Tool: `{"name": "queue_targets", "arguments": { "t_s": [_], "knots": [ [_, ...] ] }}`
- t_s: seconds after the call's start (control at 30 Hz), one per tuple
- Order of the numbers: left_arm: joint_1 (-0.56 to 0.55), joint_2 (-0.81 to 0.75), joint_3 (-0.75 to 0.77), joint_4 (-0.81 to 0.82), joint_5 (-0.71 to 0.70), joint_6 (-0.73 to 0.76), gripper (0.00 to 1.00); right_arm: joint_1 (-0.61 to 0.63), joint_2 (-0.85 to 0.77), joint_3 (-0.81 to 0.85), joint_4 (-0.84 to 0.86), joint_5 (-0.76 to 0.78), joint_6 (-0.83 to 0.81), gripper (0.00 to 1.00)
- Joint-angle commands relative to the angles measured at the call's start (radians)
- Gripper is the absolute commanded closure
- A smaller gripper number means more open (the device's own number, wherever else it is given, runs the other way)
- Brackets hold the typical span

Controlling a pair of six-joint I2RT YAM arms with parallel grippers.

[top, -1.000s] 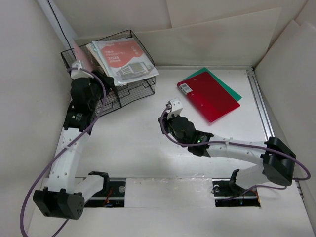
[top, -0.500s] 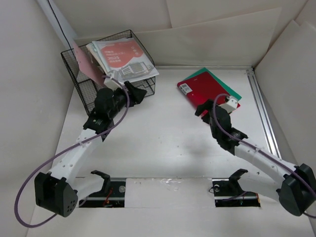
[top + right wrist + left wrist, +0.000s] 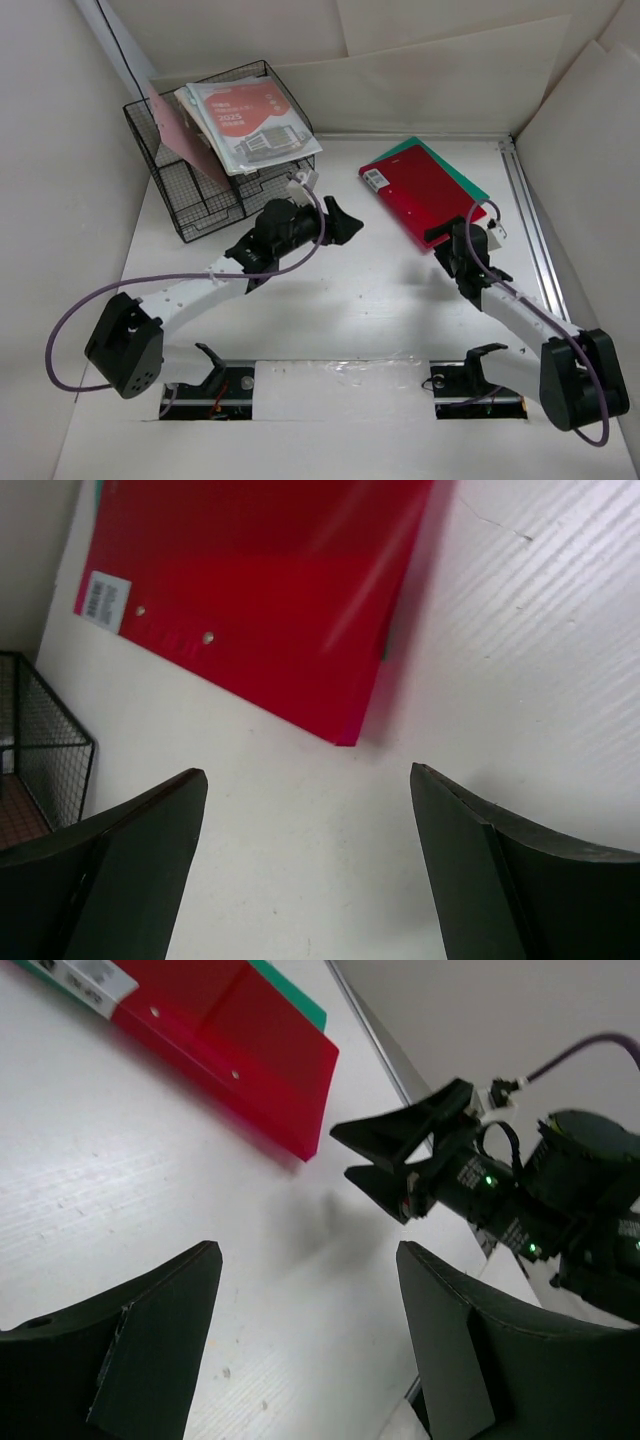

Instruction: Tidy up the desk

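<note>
Desk [image 3: 330,300] under left gripper [image 3: 344,220] (jaws spread)

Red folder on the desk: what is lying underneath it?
A green folder lies under the red folder, peeking out along its far edges. Most of it is covered, so anything else beneath cannot be seen.

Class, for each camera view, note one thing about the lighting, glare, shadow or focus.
Top external: even, diffuse light, with only faint shadows on the desk. Left wrist: a soft grey shadow falls on the desk just under the right gripper. Right wrist: pale glare streaks cross the red folder, and the camera's own dark fingers look soft-edged.
</note>
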State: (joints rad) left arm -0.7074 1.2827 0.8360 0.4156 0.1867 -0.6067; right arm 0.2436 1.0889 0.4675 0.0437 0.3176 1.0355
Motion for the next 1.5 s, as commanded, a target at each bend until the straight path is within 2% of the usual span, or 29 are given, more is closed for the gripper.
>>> {"name": "queue_targets", "arguments": {
  "t_s": [0.0,0.1,0.2,0.47,0.63,0.77,0.9,0.93,1.13,1.27,1.3,1.4,1.47],
  "knots": [
    [-0.052,0.015,-0.037,0.113,0.023,-0.013,0.32,-0.044,0.080,-0.030,0.103,-0.133,0.112,0.12],
    [-0.082,0.033,-0.046,0.114,0.014,-0.013,0.32,-0.069,0.156,-0.030,0.185,-0.207,0.146,0.14],
    [-0.083,0.033,-0.058,0.133,0.014,-0.013,0.32,-0.069,0.169,-0.043,0.229,-0.219,0.179,0.17],
    [-0.083,0.015,-0.077,0.143,0.014,-0.013,0.32,-0.102,0.284,-0.024,0.326,-0.238,0.277,0.18],
    [-0.083,-0.005,-0.077,0.134,0.014,-0.013,0.32,-0.113,0.321,-0.006,0.372,-0.190,0.339,0.25],
    [-0.083,-0.005,-0.086,0.134,0.004,-0.013,0.32,-0.122,0.347,0.014,0.384,-0.181,0.348,0.26],
    [-0.083,-0.005,-0.086,0.124,-0.006,-0.004,0.32,-0.133,0.379,0.033,0.384,-0.181,0.357,0.33],
    [-0.083,-0.005,-0.086,0.124,-0.006,-0.004,0.32,-0.142,0.379,0.033,0.384,-0.181,0.366,0.38],
    [-0.083,-0.005,-0.086,0.124,-0.006,-0.004,0.32,-0.153,0.414,0.065,0.403,-0.181,0.367,0.48],
    [-0.083,-0.014,-0.086,0.106,-0.026,0.005,0.32,-0.153,0.424,0.065,0.412,-0.181,0.367,0.72],
    [-0.083,-0.014,-0.077,0.097,-0.026,0.005,0.32,-0.153,0.424,0.065,0.412,-0.181,0.357,0.81],
    [-0.083,-0.014,-0.077,0.088,-0.044,0.005,0.32,-0.153,0.424,0.056,0.433,-0.181,0.347,0.99],
    [-0.083,-0.014,-0.077,0.088,-0.055,0.005,0.30,-0.153,0.424,0.045,0.455,-0.181,0.333,1.00]
  ]
}}
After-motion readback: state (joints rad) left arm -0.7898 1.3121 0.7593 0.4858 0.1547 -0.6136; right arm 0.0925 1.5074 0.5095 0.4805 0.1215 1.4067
